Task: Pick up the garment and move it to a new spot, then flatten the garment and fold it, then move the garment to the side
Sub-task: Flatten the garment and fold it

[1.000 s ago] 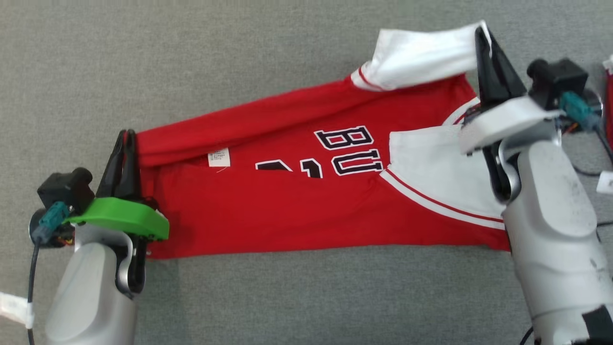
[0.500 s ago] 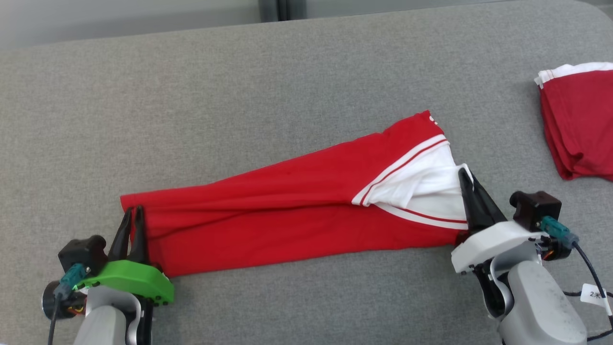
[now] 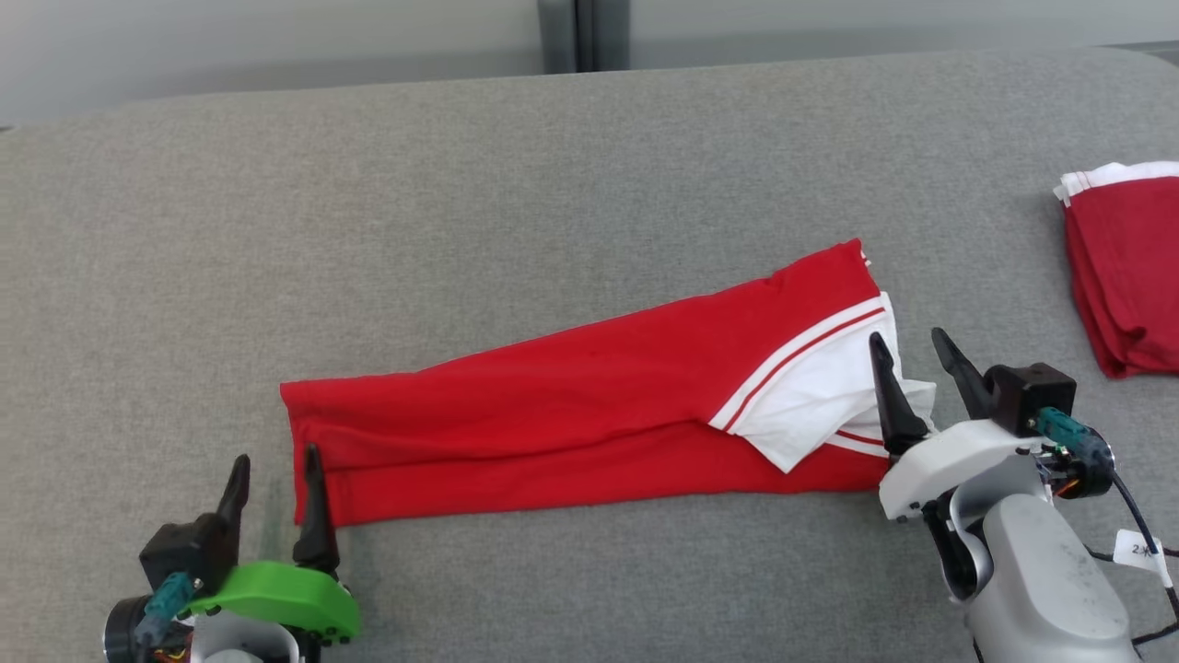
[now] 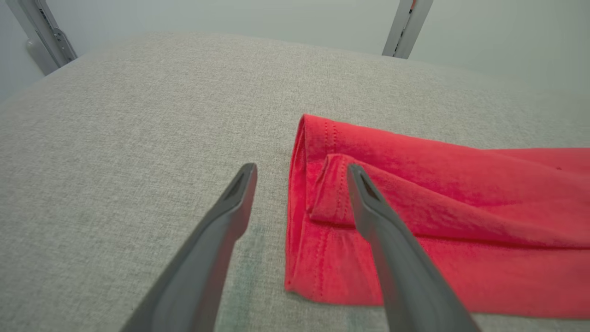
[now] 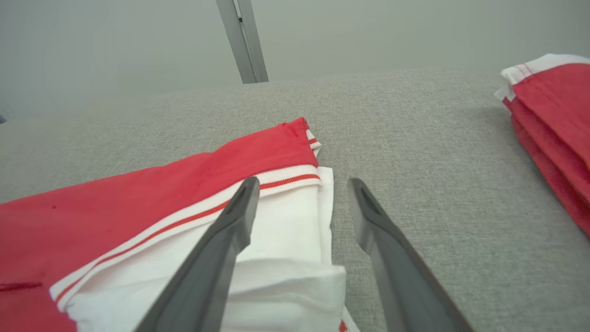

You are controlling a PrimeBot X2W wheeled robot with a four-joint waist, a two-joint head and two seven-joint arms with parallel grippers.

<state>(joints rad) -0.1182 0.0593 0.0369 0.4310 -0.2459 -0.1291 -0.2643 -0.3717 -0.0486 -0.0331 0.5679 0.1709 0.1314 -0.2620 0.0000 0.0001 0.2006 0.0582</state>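
Grey fabric surface (image 3: 553,184), pale wall (image 3: 276,46) behind, grey upright post (image 3: 571,32)

The left gripper (image 3: 276,453) is seen low at the near left of the grey padded surface (image 3: 553,184), its two dark fingers (image 3: 316,516) spread wide and pointed away from the robot. A green wrist cover (image 3: 276,599) is carried just behind them. The right gripper (image 3: 906,334) is held toward the near right edge, its fingers likewise parted and leaned slightly leftward. It is backed by a white wrist cover (image 3: 949,456) and a pale grey forearm (image 3: 1041,589).
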